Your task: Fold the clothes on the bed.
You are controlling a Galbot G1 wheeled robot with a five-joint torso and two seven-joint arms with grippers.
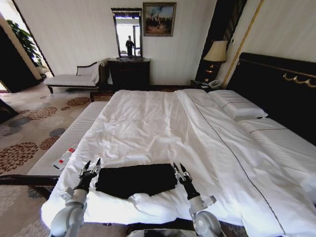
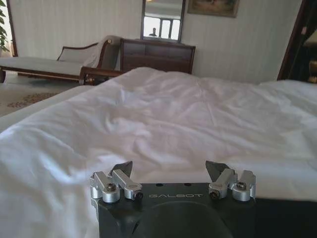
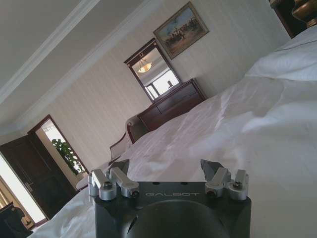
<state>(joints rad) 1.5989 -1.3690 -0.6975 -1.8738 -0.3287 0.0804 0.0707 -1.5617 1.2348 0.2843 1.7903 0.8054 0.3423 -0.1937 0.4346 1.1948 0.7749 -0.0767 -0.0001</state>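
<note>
Head view, catalogued left to right. Item: pale bench [image 1: 66, 140] along the bed's left side, at about 9 o'clock, carrying a small white-and-red object [image 1: 63, 158] too small to identify. Item: left gripper [image 1: 92, 167], at about 7 o'clock, fingers parted wide, tips raised just beside the left edge of the garment and not closed on anything; whether they touch the cloth cannot be told. Item: the clothes [image 1: 137, 179], a black garment lying as a flat, roughly rectangular bundle on the white duvet near the foot of the bed, at 6 o'clock, between the two grippers; no lettering is visible. Item: right gripper [image 1: 179, 169], at about 5 o'clock, fingers likewise spread wide, tips just beside the garment's right edge, holding nothing. Item: the bed [image 1: 163, 123], its rumpled white duvet running from centre toward 12 o'clock, with white pillows [image 1: 237, 106] and a dark headboard [image 1: 276, 89] at 2 to 3 o'clock. Item: chaise [image 1: 74, 79] at 10 o'clock, dark dresser [image 1: 129, 73] with mirror [image 1: 127, 32] at 12 o'clock, framed painting [image 1: 159, 19] beside it, lamp [image 1: 216, 52] at 1 o'clock. Left wrist view: left gripper [image 2: 171, 173] open above creased duvet [image 2: 163, 119]. Right wrist view: right gripper [image 3: 168, 171] open, tilted over the duvet [image 3: 237, 124].
</note>
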